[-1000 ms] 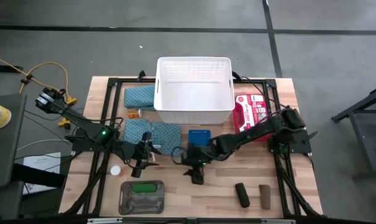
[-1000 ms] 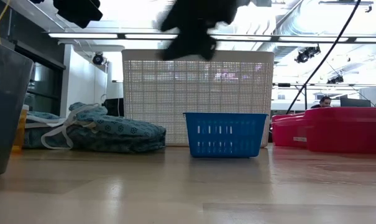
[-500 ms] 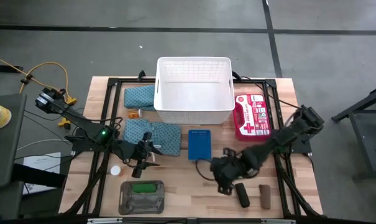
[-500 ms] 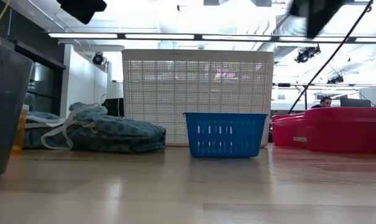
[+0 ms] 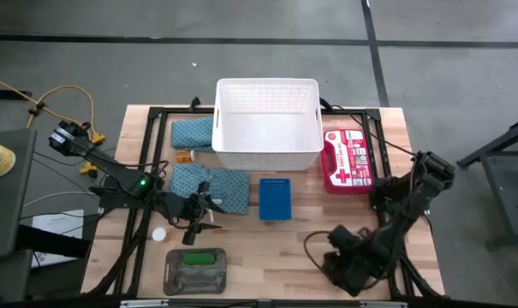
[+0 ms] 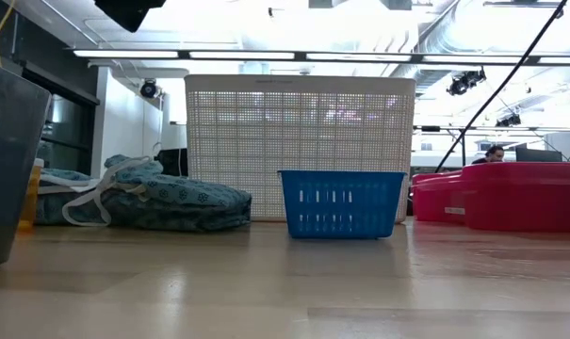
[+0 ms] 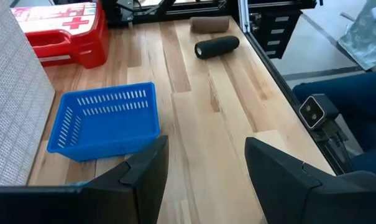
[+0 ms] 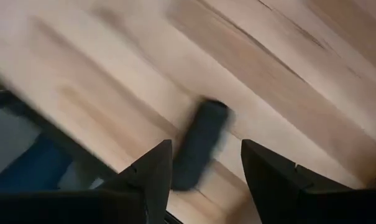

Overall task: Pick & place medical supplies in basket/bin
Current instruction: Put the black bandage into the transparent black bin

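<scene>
The white basket [image 5: 267, 128] stands at the table's far middle. Two teal cloths [image 5: 193, 133] [image 5: 216, 186] lie to its left. A green roll [image 5: 203, 257] lies on the grey tray [image 5: 175, 278] near the white disc [image 5: 159, 233]. My left gripper [image 5: 203, 214] hovers open beside the nearer cloth. My right gripper [image 8: 206, 180] is open above the black roll [image 8: 200, 143] at the near right. In the high view the right arm [image 5: 361, 257] hides that roll and the brown roll [image 7: 209, 23].
A small blue basket [image 5: 274, 198] stands in front of the white basket, and a red first-aid kit [image 5: 348, 158] lies to its right. Bare wood shows in the near middle of the table [image 5: 271, 257]. A black frame runs along the table's edges.
My right arm has swung from the table's middle, beside the blue basket, toward the near right corner, and now hangs over the black and brown rolls. It has left the low view. The left arm has kept still.
</scene>
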Controlling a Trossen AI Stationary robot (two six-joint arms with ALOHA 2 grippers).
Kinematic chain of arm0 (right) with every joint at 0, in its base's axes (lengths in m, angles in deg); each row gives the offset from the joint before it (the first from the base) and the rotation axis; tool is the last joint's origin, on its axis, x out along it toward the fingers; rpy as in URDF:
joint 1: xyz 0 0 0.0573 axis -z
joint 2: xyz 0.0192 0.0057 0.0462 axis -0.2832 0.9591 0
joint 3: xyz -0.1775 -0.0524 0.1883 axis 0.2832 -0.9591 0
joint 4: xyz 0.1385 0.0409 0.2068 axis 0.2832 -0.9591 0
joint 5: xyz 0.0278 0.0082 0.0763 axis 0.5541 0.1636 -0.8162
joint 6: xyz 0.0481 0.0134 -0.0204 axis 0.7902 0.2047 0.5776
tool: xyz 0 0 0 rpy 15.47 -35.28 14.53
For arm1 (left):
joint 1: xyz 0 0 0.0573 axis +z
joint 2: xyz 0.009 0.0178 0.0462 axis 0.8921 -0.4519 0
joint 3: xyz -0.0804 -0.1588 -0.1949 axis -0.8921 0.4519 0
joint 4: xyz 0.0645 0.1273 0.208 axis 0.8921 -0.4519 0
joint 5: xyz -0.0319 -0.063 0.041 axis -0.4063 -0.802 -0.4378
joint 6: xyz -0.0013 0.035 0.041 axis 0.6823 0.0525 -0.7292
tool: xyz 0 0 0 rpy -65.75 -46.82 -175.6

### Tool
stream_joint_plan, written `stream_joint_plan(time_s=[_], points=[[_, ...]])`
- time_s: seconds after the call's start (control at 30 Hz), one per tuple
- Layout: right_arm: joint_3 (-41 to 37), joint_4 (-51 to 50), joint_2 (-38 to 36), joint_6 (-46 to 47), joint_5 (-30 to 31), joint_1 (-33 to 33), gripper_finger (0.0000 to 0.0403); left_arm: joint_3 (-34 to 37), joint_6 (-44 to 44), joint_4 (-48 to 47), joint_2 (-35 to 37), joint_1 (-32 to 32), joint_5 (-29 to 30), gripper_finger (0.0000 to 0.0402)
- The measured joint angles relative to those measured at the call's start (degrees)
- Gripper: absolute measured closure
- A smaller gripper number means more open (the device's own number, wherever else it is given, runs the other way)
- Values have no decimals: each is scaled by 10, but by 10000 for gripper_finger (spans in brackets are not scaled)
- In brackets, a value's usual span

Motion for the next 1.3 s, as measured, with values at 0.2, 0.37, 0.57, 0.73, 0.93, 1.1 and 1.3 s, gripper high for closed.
stream_joint_plan(time_s=[0.2, 0.37, 0.57, 0.73, 0.93, 1.1, 1.3], points=[[-37, 21, 3, 77, -11, -31, 222, 0, 0, 0, 0, 0, 0, 196], [-54, 37, 3, 83, -11, -39, 222, 0, 0, 2, 0, 0, 0, 196], [-84, 103, 3, 84, -8, -39, 222, 0, 0, 10, 0, 0, 0, 196], [-116, 181, 3, 94, 5, -42, 222, 0, 0, 13, 0, 0, 0, 196], [-142, 239, 9, 114, 2, -46, 222, 0, 0, 12, 0, 0, 0, 196], [-165, 290, 9, 115, 4, -46, 222, 0, 0, 12, 0, 0, 0, 196], [-166, 285, 9, 113, 1, -49, 222, 0, 0, 12, 0, 0, 0, 196]])
